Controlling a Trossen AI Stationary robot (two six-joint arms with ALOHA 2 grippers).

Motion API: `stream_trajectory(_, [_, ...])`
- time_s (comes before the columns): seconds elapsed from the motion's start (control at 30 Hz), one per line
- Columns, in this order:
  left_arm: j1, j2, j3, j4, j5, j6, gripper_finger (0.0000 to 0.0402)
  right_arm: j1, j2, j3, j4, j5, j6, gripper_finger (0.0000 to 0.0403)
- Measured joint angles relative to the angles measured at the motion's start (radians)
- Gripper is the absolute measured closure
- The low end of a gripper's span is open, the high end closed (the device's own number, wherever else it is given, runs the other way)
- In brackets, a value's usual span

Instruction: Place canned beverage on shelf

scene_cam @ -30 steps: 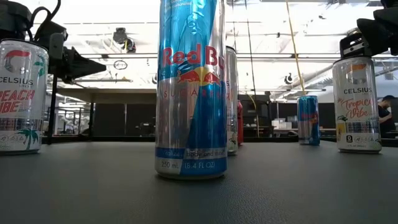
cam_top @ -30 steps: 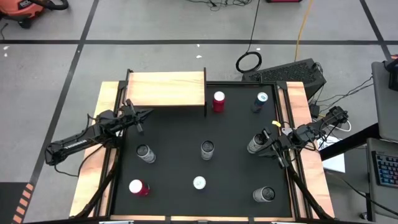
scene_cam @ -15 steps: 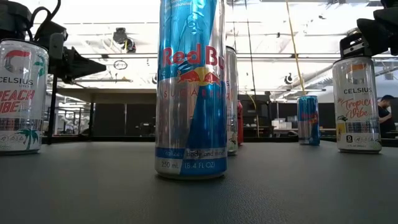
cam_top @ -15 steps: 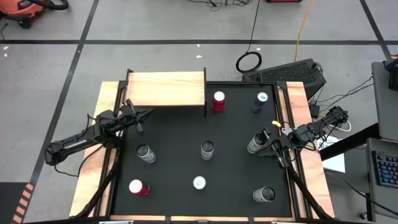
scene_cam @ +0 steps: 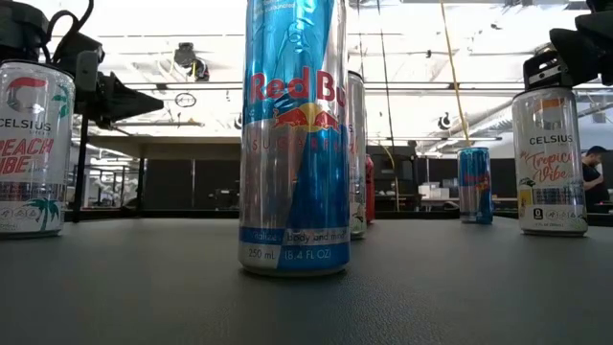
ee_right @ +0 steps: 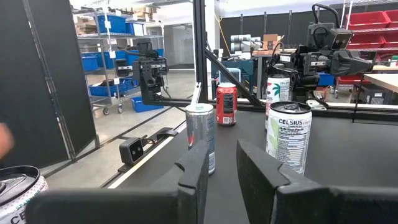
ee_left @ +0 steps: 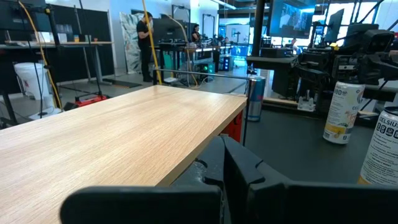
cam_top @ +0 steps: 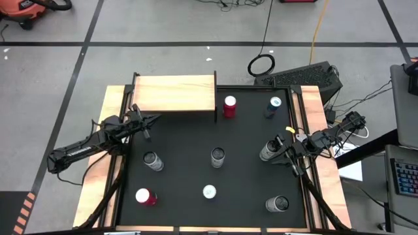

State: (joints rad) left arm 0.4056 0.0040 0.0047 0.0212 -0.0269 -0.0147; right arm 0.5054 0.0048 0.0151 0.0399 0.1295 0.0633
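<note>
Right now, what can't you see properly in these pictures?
- Low view: the tall Red Bull can loses its top at the picture's edge, and it hides most of the can behind it.
- Right wrist view: a corner can is cut off by the edge, so its name cannot be read.
- Left wrist view: a side can is cut off by the edge.
- High view: the cans' labels are too small to read.

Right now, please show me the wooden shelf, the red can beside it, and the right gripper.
wooden shelf [cam_top: 173,93], high view, bare middle of top.
red can [cam_top: 229,104], high view, lid.
right gripper [cam_top: 277,154], high view, between fingertips.
</note>
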Motion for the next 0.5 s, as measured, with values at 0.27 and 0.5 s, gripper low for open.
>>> stream_trajectory(0.27, [0.0,0.0,0.0,0.0,0.0,0.0,0.0402,0.0,0.0,0.0,0.0,0.0,0.0,0.0335])
stream_trajectory(0.5, [0.0,0.0,0.0,0.0,0.0,0.0,0.0402,0.0,0.001,0.0,0.015,0.005,-0.033,0.0335])
